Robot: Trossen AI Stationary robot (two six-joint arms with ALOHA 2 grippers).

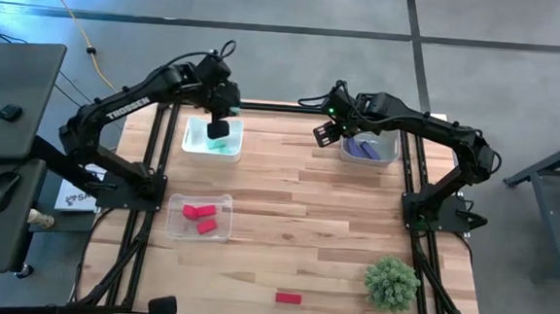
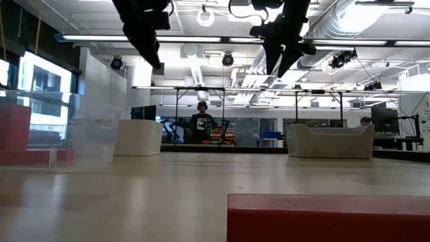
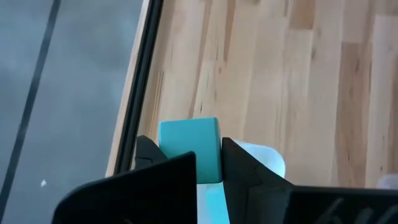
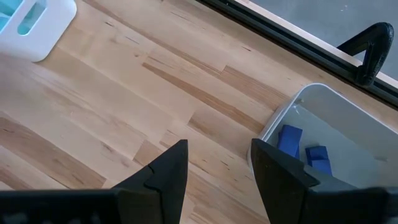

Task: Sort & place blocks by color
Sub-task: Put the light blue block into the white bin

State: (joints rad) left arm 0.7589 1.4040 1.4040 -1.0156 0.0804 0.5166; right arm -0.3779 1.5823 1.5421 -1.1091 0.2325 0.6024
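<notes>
My left gripper [image 1: 218, 129] hovers over the white tray of teal blocks [image 1: 213, 141] near the table's far left corner, and it is shut on a teal block [image 3: 189, 146]. My right gripper [image 4: 217, 158] is open and holds nothing. It hangs above bare wood [image 1: 323, 133], just left of the tray of purple blocks [image 4: 303, 148] by the far right edge. Three red blocks [image 1: 198, 217] lie in a third, clear tray [image 1: 221, 204]. One loose red block [image 1: 288, 298] rests flat on the table near its near edge, and it fills the foreground of the low view [image 2: 329, 218]. My left gripper pinches the teal block's two opposite side faces [image 3: 211, 155] between its fingers [image 3: 239, 165], which come from above and point down. The block's end face sticks out past the fingertips. It is lifted clear, above the teal tray's rim [image 3: 270, 158].
A spiky green ball-shaped plant [image 1: 391, 283] stands near the table's near right corner. Bare wood [image 1: 296, 207] spreads across the middle between the three trays. Black frame rails [image 1: 157, 169] run along the left and right table edges. People sit far off in the room behind [image 2: 201, 121].
</notes>
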